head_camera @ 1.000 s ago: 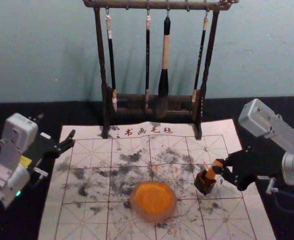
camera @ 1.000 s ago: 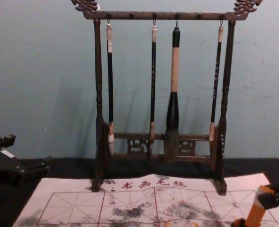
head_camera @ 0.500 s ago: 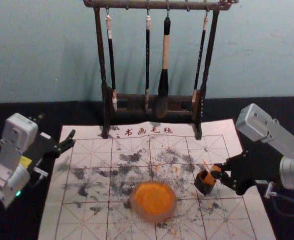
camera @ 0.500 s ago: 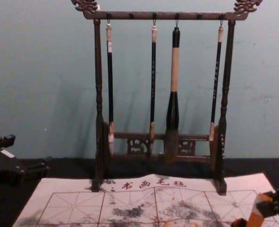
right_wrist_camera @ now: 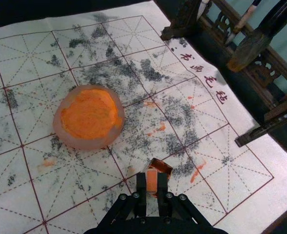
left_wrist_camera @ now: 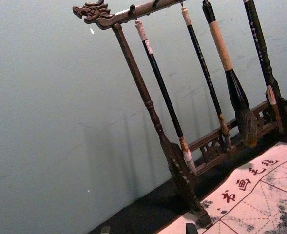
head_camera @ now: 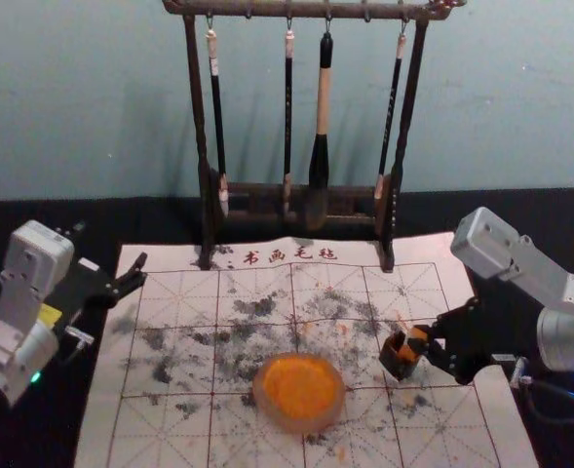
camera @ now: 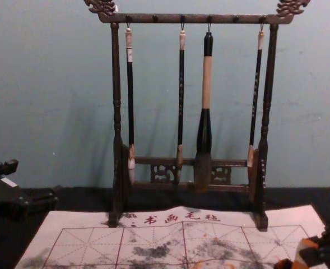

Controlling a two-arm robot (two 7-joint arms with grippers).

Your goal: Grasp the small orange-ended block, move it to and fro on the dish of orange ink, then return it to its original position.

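My right gripper (head_camera: pixel 425 341) is shut on the small orange block (head_camera: pixel 410 343), whose lower part sits inside a small dark open box (head_camera: pixel 399 362) on the mat. In the right wrist view the right gripper (right_wrist_camera: pixel 152 184) pinches the block (right_wrist_camera: pixel 152 179) from both sides, with the box (right_wrist_camera: pixel 162 166) right behind it. The round dish of orange ink (head_camera: pixel 299 392) lies left of the box, apart from it. My left gripper (head_camera: pixel 142 271) is parked open over the mat's left edge.
A dark wooden rack (head_camera: pixel 205 185) with several hanging brushes stands at the mat's back edge. The white gridded mat (head_camera: pixel 170 429), stained with ink, covers the middle of the black table (head_camera: pixel 33 214).
My right gripper has moved slightly left and lower with the orange block, which has sunk deeper into the dark box and stands more upright. The left arm has stayed still.
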